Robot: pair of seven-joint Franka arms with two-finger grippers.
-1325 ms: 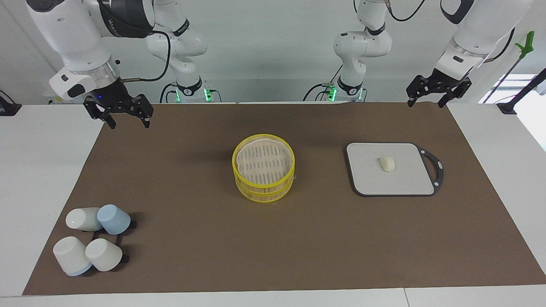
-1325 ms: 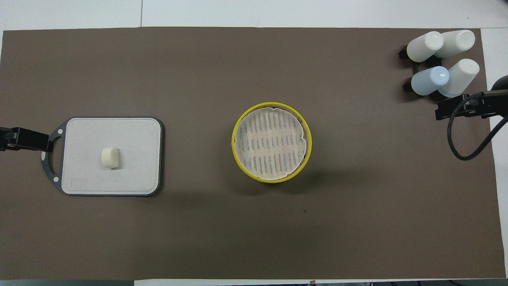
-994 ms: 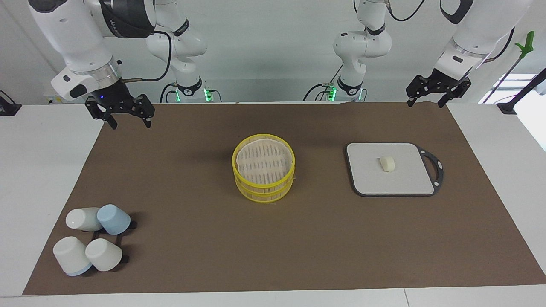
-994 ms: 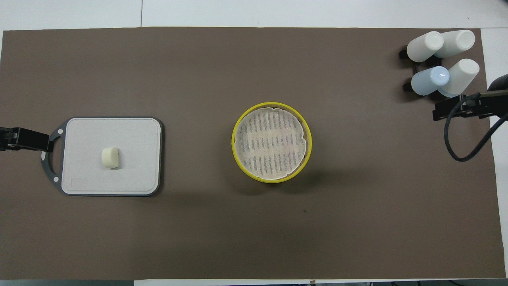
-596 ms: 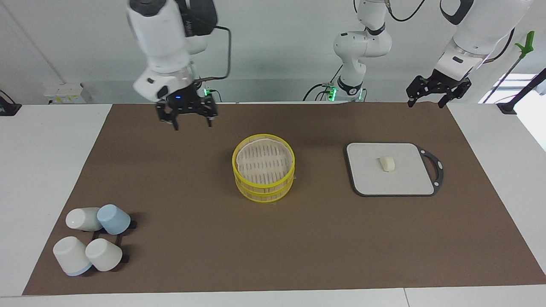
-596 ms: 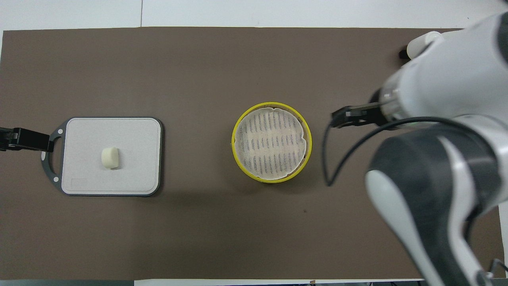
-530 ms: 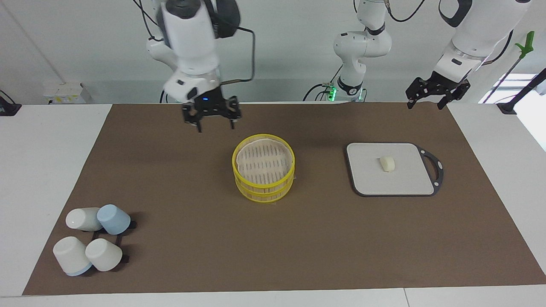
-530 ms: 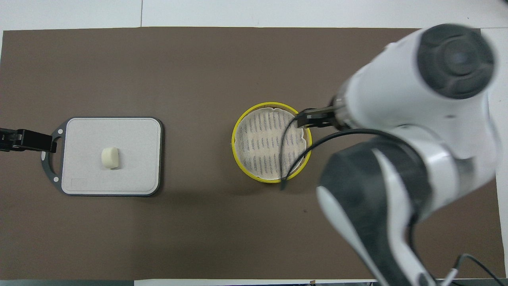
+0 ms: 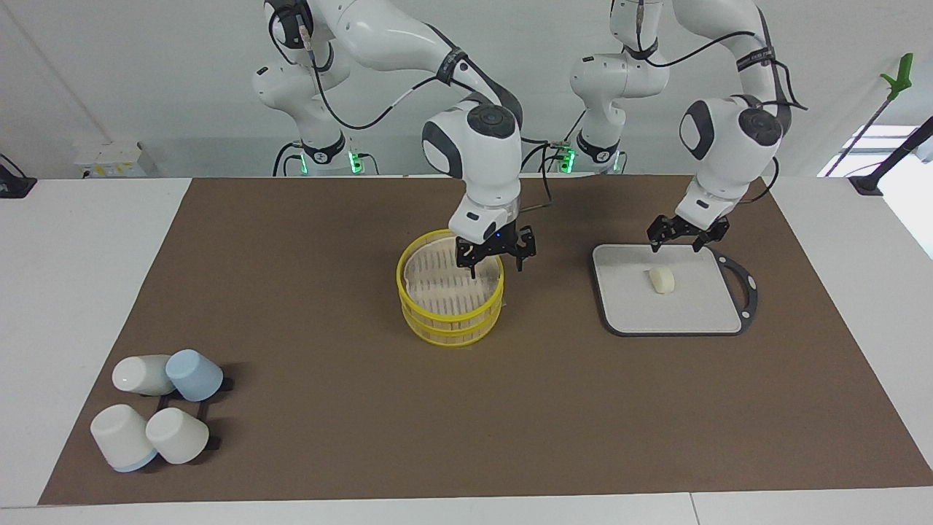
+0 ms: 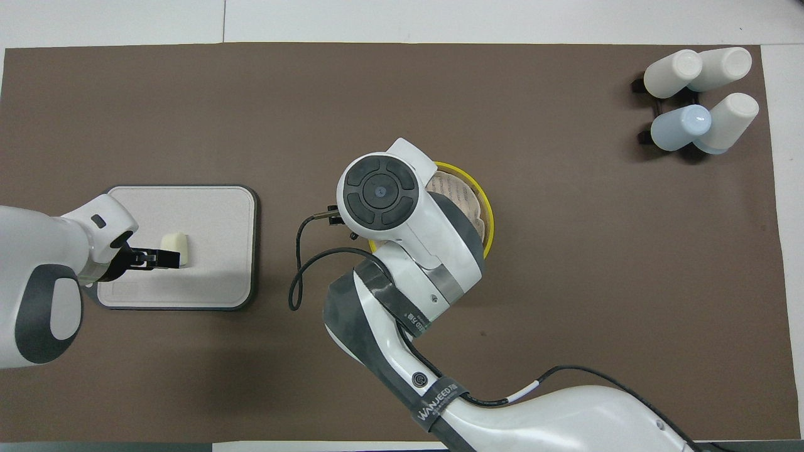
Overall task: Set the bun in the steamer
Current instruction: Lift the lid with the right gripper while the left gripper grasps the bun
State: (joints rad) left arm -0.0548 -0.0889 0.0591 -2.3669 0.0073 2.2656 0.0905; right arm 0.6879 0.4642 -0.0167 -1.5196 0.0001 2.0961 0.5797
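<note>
The bun (image 9: 662, 279) lies on the grey board (image 9: 641, 310), also seen in the overhead view (image 10: 174, 249). The yellow-rimmed steamer (image 9: 437, 321) stands open at mid table, its slatted bottom bare. My left gripper (image 9: 679, 246) is open and hangs low over the board's edge nearer the robots, just short of the bun; in the overhead view it (image 10: 154, 258) sits right beside the bun. My right gripper (image 9: 496, 266) is open, low over the steamer's rim on the board's side. In the overhead view the right arm hides most of the steamer (image 10: 480, 201).
Several white and blue cups (image 9: 157, 408) lie on a black rack at the right arm's end, farthest from the robots; they also show in the overhead view (image 10: 697, 100). A brown mat (image 9: 328, 437) covers the table.
The right gripper swept from the right arm's end of the table to the steamer and came down. The left gripper dropped from the table's edge to the board by the bun.
</note>
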